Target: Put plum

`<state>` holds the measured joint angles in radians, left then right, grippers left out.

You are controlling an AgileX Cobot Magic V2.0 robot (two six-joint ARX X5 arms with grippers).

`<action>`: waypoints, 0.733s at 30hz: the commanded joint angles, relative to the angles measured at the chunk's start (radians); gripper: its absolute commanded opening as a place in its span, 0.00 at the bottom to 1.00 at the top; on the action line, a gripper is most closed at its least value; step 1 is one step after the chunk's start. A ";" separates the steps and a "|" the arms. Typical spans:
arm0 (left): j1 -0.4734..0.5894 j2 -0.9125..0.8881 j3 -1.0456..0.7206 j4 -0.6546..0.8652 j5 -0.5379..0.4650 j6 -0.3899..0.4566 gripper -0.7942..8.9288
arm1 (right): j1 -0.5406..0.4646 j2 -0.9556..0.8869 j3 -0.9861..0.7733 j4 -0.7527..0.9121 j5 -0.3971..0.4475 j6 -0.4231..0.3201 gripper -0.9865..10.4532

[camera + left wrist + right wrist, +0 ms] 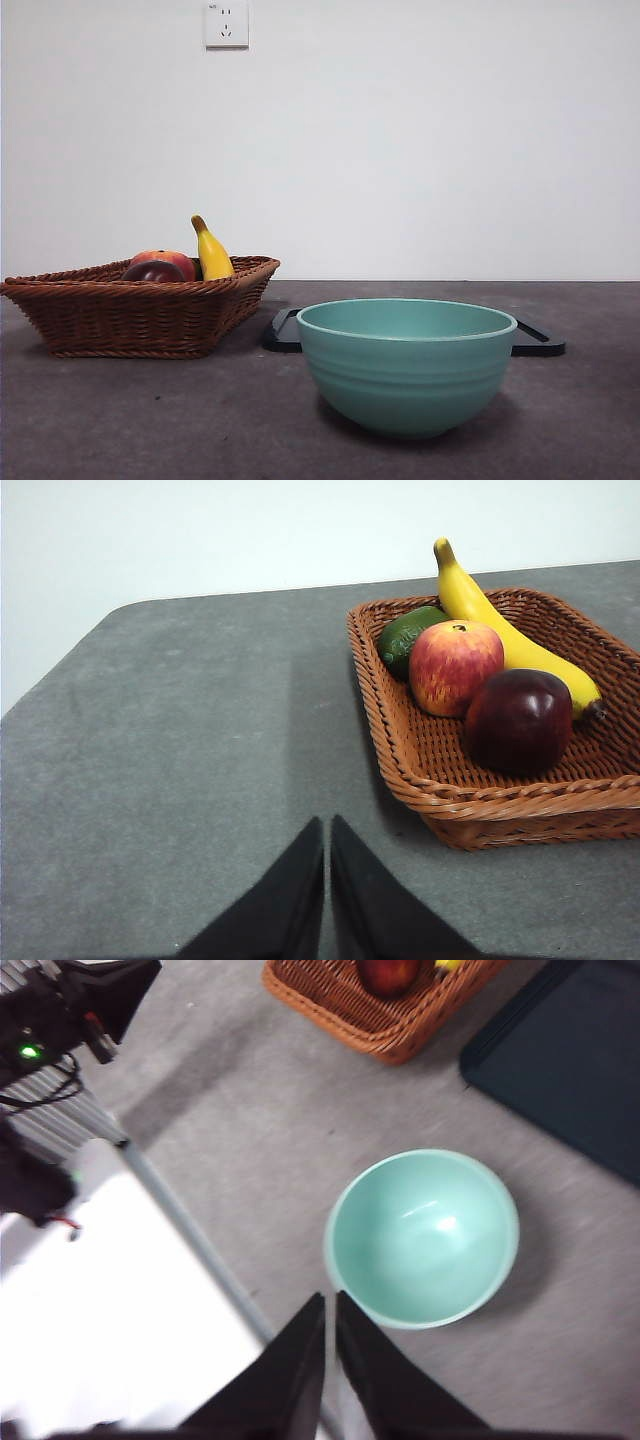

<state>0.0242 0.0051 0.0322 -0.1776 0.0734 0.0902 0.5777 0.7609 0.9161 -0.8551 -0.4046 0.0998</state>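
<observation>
Left gripper (327, 830): jaws pressed together, nothing held, above bare table (180, 760) beside wicker basket (420, 780). Plum (518, 720) lies in basket near its front rim, touching peach-like fruit (455, 666) and banana (500, 630). Right gripper (330, 1305): jaws closed, empty, above table just beside teal bowl (422, 1237).

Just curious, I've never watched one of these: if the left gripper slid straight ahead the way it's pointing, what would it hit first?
Probably nothing. The left gripper, jaws shut, points across bare table; the basket holding the plum lies off to one side. Depth is hard to judge, so it might just skim the basket's near corner.
</observation>
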 commanded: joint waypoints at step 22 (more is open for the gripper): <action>0.003 -0.002 -0.021 -0.009 -0.003 -0.005 0.09 | -0.561 -0.599 -0.583 0.745 0.294 -0.186 0.09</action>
<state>0.0242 0.0051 0.0322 -0.1776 0.0734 0.0902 0.0189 0.1684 0.3492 -0.1291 -0.1204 -0.0795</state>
